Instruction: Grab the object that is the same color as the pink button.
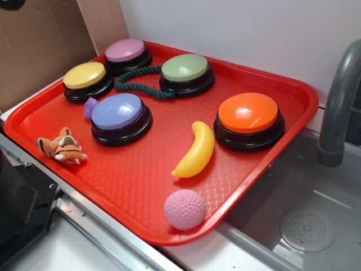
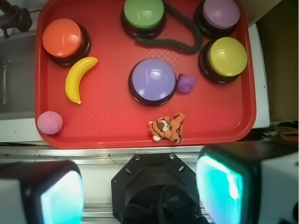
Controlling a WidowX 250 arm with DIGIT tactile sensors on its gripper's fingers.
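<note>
A small pink dimpled ball (image 1: 185, 209) (image 2: 50, 122) lies at one corner of the red tray (image 1: 141, 186) (image 2: 107, 133), beside the yellow banana. The pink button (image 1: 125, 52) (image 2: 220, 15), a mauve dome on a black base, stands at the tray's opposite end, next to the yellow button. My gripper (image 2: 140, 191) shows only in the wrist view, high above and outside the tray's long edge. It is open, its two fingers wide apart with nothing between them, and the black robot base sits below the gap.
On the tray also stand a lavender-blue button (image 1: 119, 114), a green button (image 1: 185, 70), an orange button (image 1: 249, 117) and a yellow button (image 1: 85, 78). A yellow banana (image 1: 197, 149), a toy tiger (image 1: 62, 148), a purple piece (image 1: 89, 107) and a dark rope (image 1: 138, 82) lie among them. A sink with a grey faucet (image 1: 338, 101) borders the tray.
</note>
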